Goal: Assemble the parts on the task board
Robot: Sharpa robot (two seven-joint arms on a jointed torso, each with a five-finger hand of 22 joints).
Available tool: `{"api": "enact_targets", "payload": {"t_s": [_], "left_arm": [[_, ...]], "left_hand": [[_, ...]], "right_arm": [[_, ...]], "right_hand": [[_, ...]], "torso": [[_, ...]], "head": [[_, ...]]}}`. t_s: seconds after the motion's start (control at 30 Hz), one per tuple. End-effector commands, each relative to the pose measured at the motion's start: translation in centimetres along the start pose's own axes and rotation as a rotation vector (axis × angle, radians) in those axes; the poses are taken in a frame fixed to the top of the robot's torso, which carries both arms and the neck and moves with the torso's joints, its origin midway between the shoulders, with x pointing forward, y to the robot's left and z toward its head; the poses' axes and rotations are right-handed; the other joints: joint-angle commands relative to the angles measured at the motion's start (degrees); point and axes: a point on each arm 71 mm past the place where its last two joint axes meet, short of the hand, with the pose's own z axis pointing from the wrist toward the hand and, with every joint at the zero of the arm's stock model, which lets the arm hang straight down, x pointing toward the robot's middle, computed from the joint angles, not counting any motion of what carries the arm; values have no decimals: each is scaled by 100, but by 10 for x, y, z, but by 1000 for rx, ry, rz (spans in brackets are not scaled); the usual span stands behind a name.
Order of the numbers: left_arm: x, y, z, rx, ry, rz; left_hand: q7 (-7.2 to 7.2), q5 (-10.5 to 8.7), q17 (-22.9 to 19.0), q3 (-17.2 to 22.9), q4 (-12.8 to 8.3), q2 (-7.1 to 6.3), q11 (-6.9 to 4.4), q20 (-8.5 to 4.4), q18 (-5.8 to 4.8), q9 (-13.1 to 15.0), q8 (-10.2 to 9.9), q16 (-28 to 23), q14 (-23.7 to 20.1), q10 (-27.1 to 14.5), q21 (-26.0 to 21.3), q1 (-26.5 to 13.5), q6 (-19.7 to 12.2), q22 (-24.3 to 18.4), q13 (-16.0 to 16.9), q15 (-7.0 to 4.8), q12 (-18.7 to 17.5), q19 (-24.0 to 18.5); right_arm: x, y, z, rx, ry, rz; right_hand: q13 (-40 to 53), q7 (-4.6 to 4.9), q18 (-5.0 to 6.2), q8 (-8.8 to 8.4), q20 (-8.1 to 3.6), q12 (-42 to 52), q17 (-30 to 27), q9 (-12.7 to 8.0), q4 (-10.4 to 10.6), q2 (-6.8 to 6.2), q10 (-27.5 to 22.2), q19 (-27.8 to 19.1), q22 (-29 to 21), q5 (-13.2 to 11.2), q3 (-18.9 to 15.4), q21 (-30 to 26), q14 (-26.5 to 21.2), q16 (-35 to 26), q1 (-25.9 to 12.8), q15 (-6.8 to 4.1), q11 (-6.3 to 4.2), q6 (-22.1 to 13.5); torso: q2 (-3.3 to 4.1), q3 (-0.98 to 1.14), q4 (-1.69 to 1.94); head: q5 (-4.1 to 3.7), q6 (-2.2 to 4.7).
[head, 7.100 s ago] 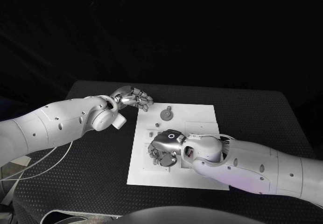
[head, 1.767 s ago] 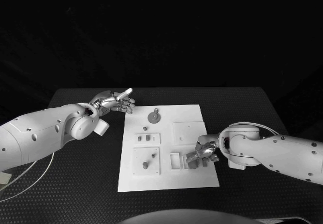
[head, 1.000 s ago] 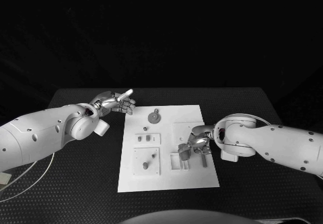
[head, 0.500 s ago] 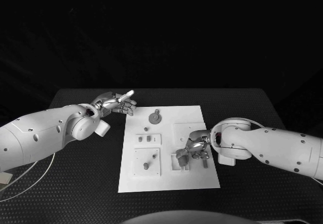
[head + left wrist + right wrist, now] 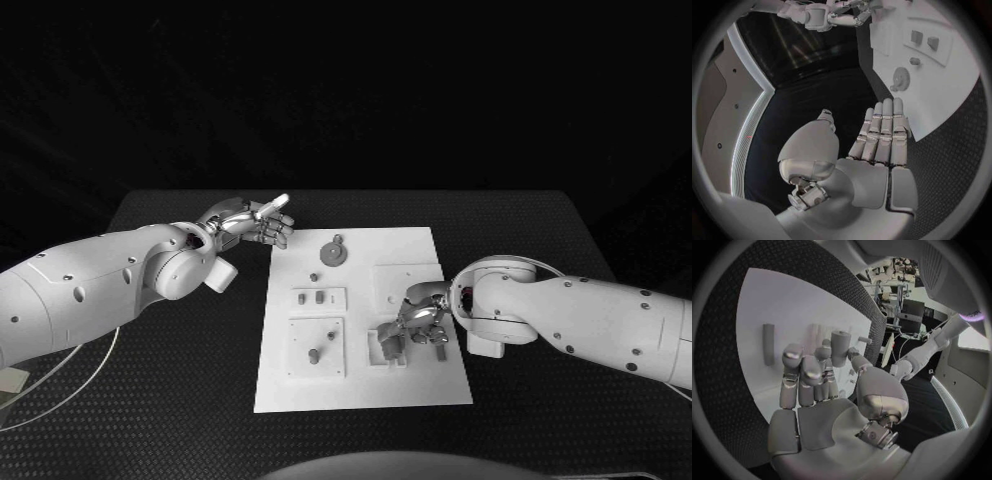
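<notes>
The right silver many-fingered hand (image 5: 411, 322) is nearest, low over the white flat task board (image 5: 361, 385), fingers curled, pinching a short grey cylindrical part (image 5: 839, 348) upright at its fingertips. Just beside it a grey bar-shaped part (image 5: 768, 344) lies flat on the board. Farther off, the left hand (image 5: 254, 222) hovers released, fingers straight, near a grey round disc part (image 5: 335, 253) just off its fingertips.

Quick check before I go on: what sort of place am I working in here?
Likely a robotics lab test bench: a black table carrying a white task board with small parts in recesses, and equipment and monitors on stands in the room behind, seen in the right wrist view.
</notes>
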Motion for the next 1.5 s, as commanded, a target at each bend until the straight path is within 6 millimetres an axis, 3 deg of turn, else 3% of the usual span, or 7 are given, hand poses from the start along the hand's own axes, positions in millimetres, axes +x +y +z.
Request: {"api": "enact_targets", "payload": {"t_s": [0.03, 0.37, 0.87, 1.5], "left_arm": [[2, -1, 1, 6, 17, -11], [4, -2, 1, 6, 23, -12], [6, -2, 2, 5, 32, -13], [4, -2, 2, 3, 29, -13]], "left_hand": [[49, -25, 9, -33, 9, 18, -1, 8, 87, -9, 27, -29, 40, -22, -3, 56, -28, -6, -8, -11, 1, -2], [48, -25, 12, -45, 10, 21, -1, 9, 87, -10, 29, -34, 40, -21, -3, 62, -27, -7, -8, -10, 2, -3], [49, -25, 17, -63, 10, 27, 0, 10, 86, -12, 28, -41, 39, -24, -5, 69, -30, -8, -10, -9, 0, -6], [50, -25, 21, -78, 10, 37, 0, 10, 86, -14, 28, -47, 38, -26, -5, 77, -31, -9, -10, -8, 0, -8]], "right_arm": [[4, 1, 2, 1, 22, -21], [9, 0, 7, 3, 15, -25], [9, 3, 9, -5, 10, -33], [7, 2, 11, -1, -18, -18]], "right_hand": [[8, 35, 256, 7, 20, 16, -7, 5, -481, 32, -1, 2, 80, 21, 491, 5, -30, 16, 1, -19, 5, 8], [9, 37, 256, -1, 21, 14, -10, 6, -495, 20, -7, -2, 80, 22, 512, 1, -31, 11, 0, -18, 7, 3], [8, 42, 256, -12, 27, 8, -17, 8, -487, 3, -17, -7, 77, 21, 530, -7, -36, 0, -32, -14, 12, -3], [7, 45, 256, -47, 26, -2, -36, 26, -233, -55, -29, 0, 66, 21, 621, -43, -34, -22, -351, -12, 15, 0]], "torso": [[2, 3, -3], [4, 11, -9], [3, 3, -2], [1, 8, -9]], "head": [[4, -9], [17, -11], [16, -21], [7, -19]]}}
